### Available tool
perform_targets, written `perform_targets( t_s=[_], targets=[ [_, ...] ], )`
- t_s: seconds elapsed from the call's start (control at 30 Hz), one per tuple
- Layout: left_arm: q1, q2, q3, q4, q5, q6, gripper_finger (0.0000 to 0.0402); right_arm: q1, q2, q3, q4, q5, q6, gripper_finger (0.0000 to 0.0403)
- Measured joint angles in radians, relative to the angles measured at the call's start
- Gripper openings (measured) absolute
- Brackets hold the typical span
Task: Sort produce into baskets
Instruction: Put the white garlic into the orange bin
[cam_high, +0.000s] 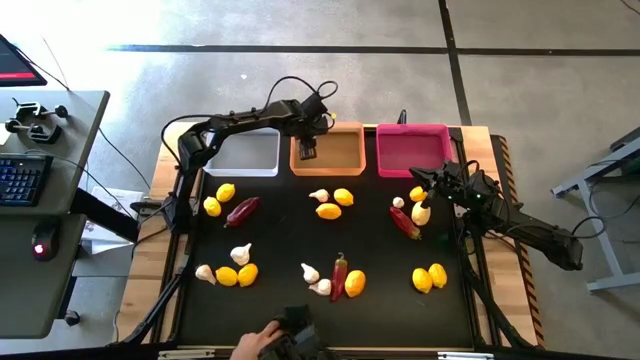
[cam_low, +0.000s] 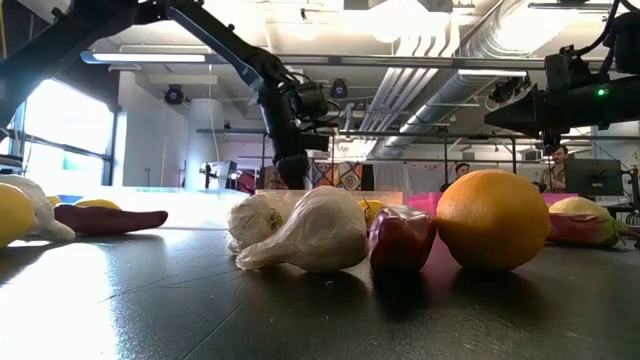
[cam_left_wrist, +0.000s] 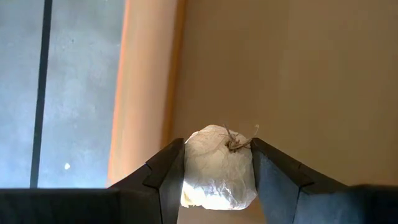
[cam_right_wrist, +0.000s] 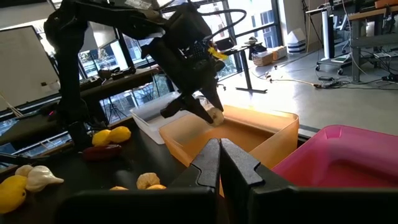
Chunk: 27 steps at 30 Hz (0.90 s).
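Nearly all of the sorting is judged to remain. On the black table (cam_high: 380, 300), most of the produce is still spread out: lemons (cam_high: 226, 192), garlic bulbs (cam_high: 240, 254) and dark red chilies (cam_high: 242, 211) lie in loose clusters from about 9 o'clock round through 6 to 3 o'clock. Along the 12 o'clock edge the three baskets are lined up; the white one (cam_high: 243, 167), the orange one (cam_high: 328, 167) and the pink one (cam_high: 412, 168) all appear empty, as far as can be seen from above. The left pincer (cam_high: 308, 150) is held over the orange basket at about 12 o'clock and is pinching a garlic bulb (cam_left_wrist: 216, 167), which hangs above the basket floor and has not been released. The right pincer (cam_right_wrist: 219, 163) is pressed together on nothing and is parked at about 2 o'clock, near a chili (cam_high: 405, 222) and a bulb. Thus one item is on the point of delivery, and roughly two dozen are left to be picked.
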Motion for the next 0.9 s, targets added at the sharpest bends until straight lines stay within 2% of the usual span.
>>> perform_targets(
  t_s=[0.17,0.43,0.6,0.73,0.9],
  targets=[
    [-0.001,-0.001,0.001,0.004,0.001,-0.003,0.0167,0.0,0.0,0.0,0.0,0.0,0.0,0.0],
    [0.004,-0.002,0.001,0.005,0.001,-0.063,0.023,0.0,0.0,0.0,0.0,0.0,0.0,0.0],
    [0.005,-0.002,0.001,0.005,-0.003,-0.07,0.0246,0.0,0.0,0.0,0.0,0.0,0.0,0.0],
    [0.002,-0.019,0.0,0.0,-0.004,-0.081,0.0221,0.0,0.0,0.0,0.0,0.0,0.0,0.0],
    [-0.019,-0.074,-0.051,0.105,0.054,-0.089,0.0126,0.0,0.0,0.0,0.0,0.0,0.0,0.0]
  ],
)
